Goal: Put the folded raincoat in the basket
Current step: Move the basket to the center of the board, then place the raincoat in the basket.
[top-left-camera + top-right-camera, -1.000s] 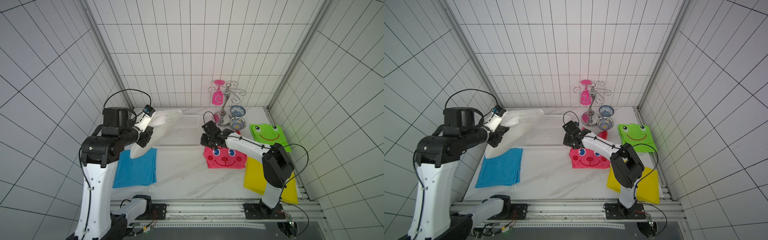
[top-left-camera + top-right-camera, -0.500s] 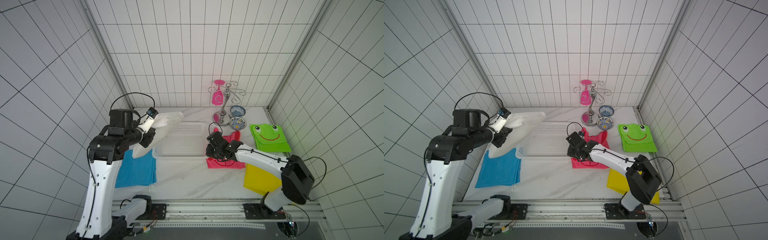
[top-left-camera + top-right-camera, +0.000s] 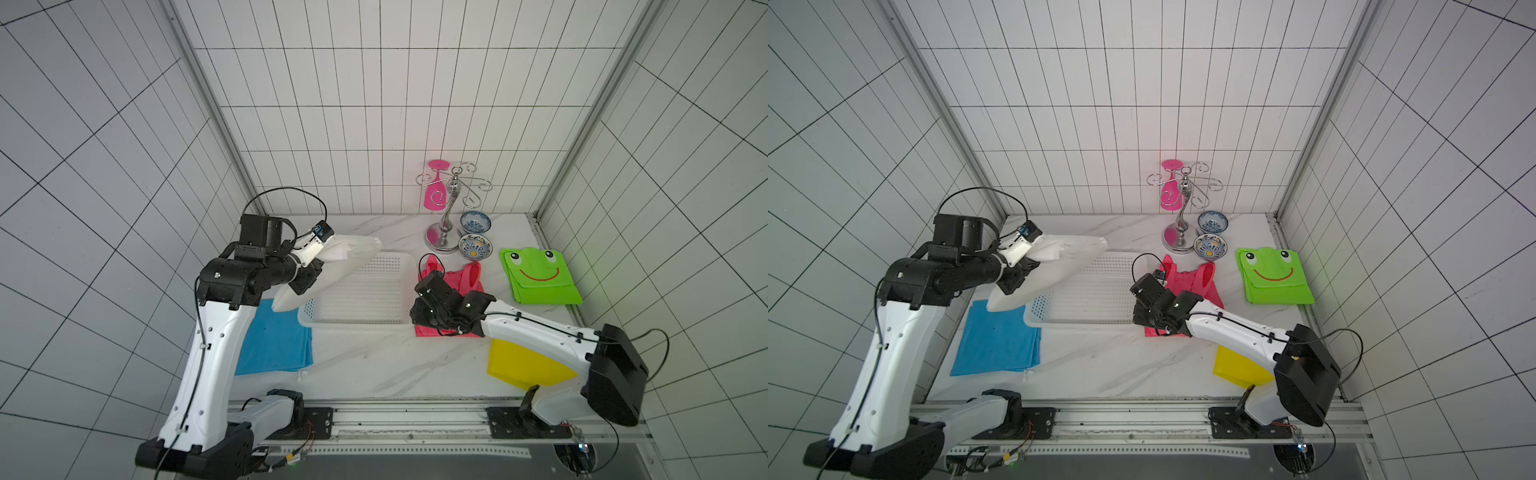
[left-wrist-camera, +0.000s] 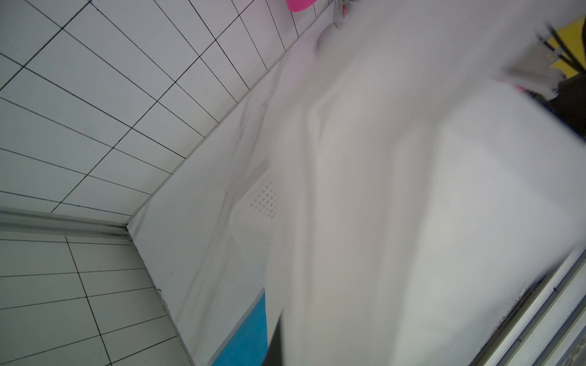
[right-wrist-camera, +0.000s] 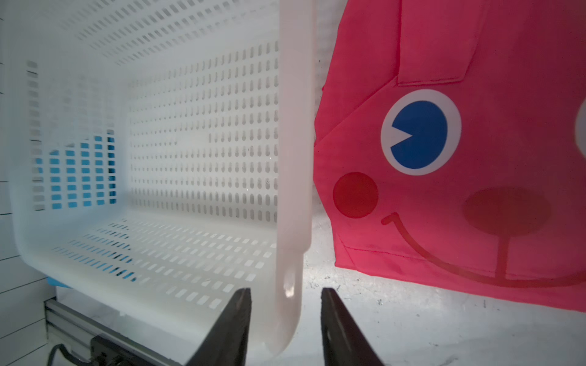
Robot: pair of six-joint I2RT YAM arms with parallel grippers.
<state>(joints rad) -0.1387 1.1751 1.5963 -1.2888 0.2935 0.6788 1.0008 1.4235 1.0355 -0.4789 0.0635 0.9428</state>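
A white folded raincoat [image 3: 337, 262] [image 3: 1061, 266] hangs tilted in the air over the left end of the basket [image 3: 357, 326] [image 3: 1084, 326], with my left gripper [image 3: 308, 281] [image 3: 1016, 279] shut on its left part. In the left wrist view the raincoat [image 4: 412, 196] fills most of the picture and hides the jaws. The white perforated basket has nothing in it. My right gripper [image 3: 415, 312] [image 3: 1138, 312] [image 5: 285, 317] stands open astride the basket's right rim [image 5: 295, 164], with a gap showing on each side of the rim.
A blue folded cloth [image 3: 274, 340] lies left of the basket. A pink one with a face [image 5: 450, 196] lies right of it under my right arm, a green frog one [image 3: 538, 276] further right, a yellow one [image 3: 519, 365] in front. A metal stand [image 3: 446, 216] and two bowls [image 3: 474, 245] are behind.
The basket has slid toward the table's front with my right gripper at its rim, and those jaws have now opened off the rim. My left arm lowered the white raincoat a little over the basket's left end.
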